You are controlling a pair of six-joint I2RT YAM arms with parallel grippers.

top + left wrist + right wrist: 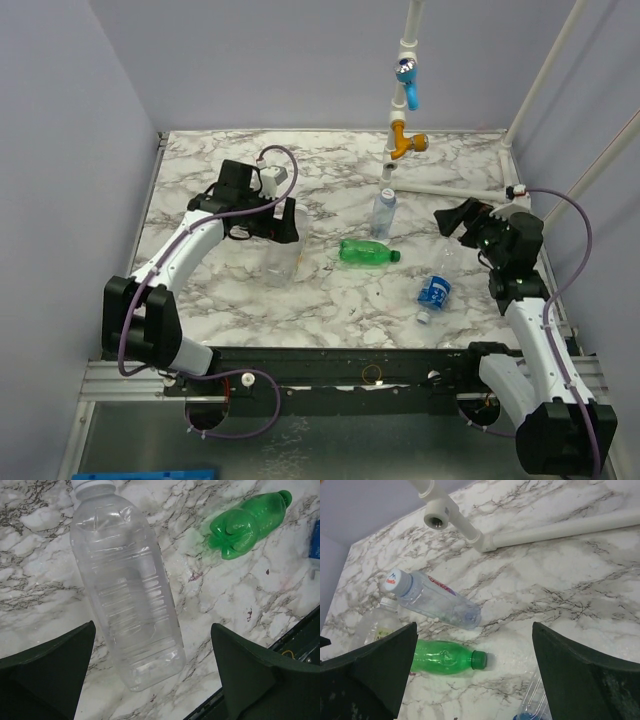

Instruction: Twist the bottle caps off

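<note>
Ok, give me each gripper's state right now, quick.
Left gripper: open, holding nothing, pointed at the tall clear bottle.
Right gripper: open, holding nothing.

On the table (200, 180) we find four bottles. The tall bottle (282, 255) is at the left. To its right, near the middle, the middle bottle (365, 253) lies on its side, with its cap (395, 256) pointing to the right. Behind it, in front of the pipe (405, 50) at the back edge, is a small bottle (384, 212). The second small bottle (436, 285) lies further right, nearer to us.
</note>
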